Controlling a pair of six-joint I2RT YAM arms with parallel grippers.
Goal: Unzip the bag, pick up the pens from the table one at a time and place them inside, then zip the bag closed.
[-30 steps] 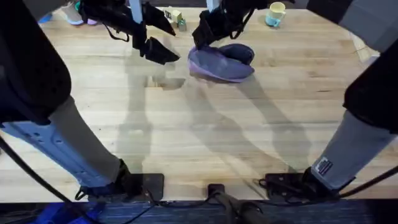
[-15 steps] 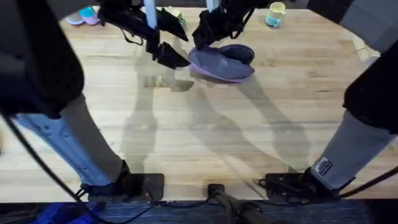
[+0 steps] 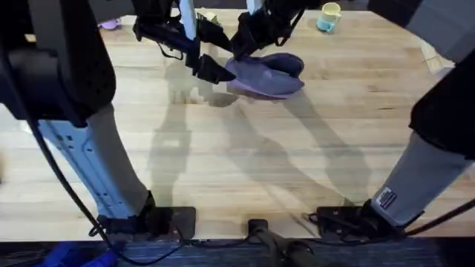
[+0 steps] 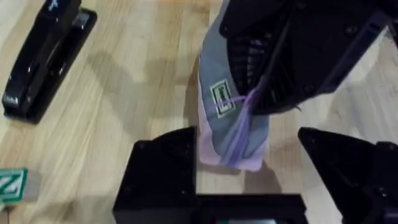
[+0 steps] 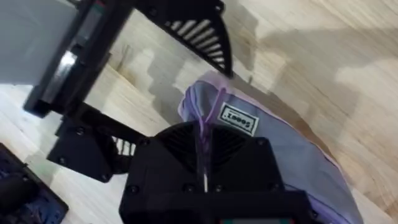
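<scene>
While the bag lies crosswise, right gripper pinches its end; left gripper straddles it, open.

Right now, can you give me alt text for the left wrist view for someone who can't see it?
The open left gripper straddles the near end of the lavender bag on the wooden table, while the right gripper pinches the purple pull at that same end. A black stapler lies off to the side.

The bag lies on the table with both hands at one end.
</scene>
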